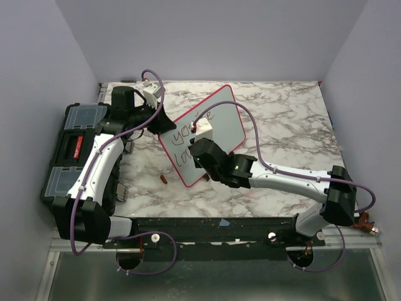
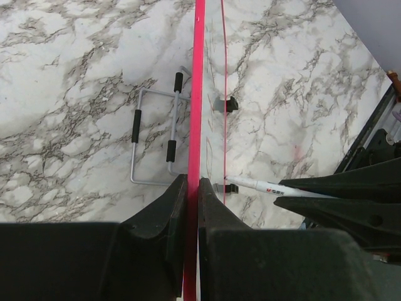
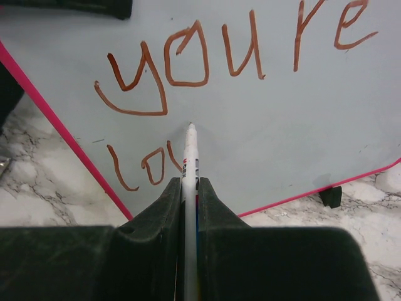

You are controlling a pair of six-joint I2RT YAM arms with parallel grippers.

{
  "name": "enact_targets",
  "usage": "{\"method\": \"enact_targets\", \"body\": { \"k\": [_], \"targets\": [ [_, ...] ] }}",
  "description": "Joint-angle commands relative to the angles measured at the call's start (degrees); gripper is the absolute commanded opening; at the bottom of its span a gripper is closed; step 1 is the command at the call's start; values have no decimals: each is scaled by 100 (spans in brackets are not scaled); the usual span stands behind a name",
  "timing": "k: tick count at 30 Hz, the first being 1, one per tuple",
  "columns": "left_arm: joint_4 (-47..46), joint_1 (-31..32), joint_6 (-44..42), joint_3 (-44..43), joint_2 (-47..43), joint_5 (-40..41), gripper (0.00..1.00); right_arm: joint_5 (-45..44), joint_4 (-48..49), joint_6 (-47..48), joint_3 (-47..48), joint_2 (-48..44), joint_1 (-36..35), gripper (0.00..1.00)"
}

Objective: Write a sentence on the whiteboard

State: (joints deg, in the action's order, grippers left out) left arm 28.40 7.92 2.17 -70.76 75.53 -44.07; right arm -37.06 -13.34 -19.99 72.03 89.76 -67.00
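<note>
Both pairs of jaws are clamped on something. The left jaws pinch the red-pink frame of the whiteboard (image 1: 219, 122) at its upper left edge in the top view. The board sits at a slant near the middle of the marble table (image 1: 288, 119). The right jaws pinch a white marker (image 3: 189, 150), its tip at the board's face just under the brown-red writing (image 3: 166, 66) "you're"; whether it touches, I cannot tell. A second line begins "lo" at lower left. A black toolbox (image 1: 72, 157) lies at the left of the frame. In the left wrist view, a wire stand (image 2: 136, 125) lies flat left of the board's edge.
</note>
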Motion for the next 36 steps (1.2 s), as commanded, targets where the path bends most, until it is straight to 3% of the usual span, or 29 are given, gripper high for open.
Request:
{"method": "enact_targets", "body": {
  "k": [1, 5, 10, 18, 25, 36],
  "targets": [
    [-299, 16, -165, -22, -218, 247, 0, -238, -125, 9, 1, -499, 35, 1],
    [-300, 26, -165, -17, -231, 258, 0, -367, -125, -53, -315, -879, 135, 1],
    [-357, 40, -156, 39, -293, 295, 0, 286, -101, -293, -706, -1318, 679, 1],
    [-348, 61, -154, 27, -269, 303, 0, 1434, 532, -452, -1413, -1857, 877, 1],
    [-337, 70, -156, 2, -289, 312, 0, 2009, 862, -498, -1594, -1803, 882, 1],
    [-335, 69, -154, 10, -302, 328, 0, 2138, 1166, -445, -1744, -1835, 881, 1]
  ]
}}
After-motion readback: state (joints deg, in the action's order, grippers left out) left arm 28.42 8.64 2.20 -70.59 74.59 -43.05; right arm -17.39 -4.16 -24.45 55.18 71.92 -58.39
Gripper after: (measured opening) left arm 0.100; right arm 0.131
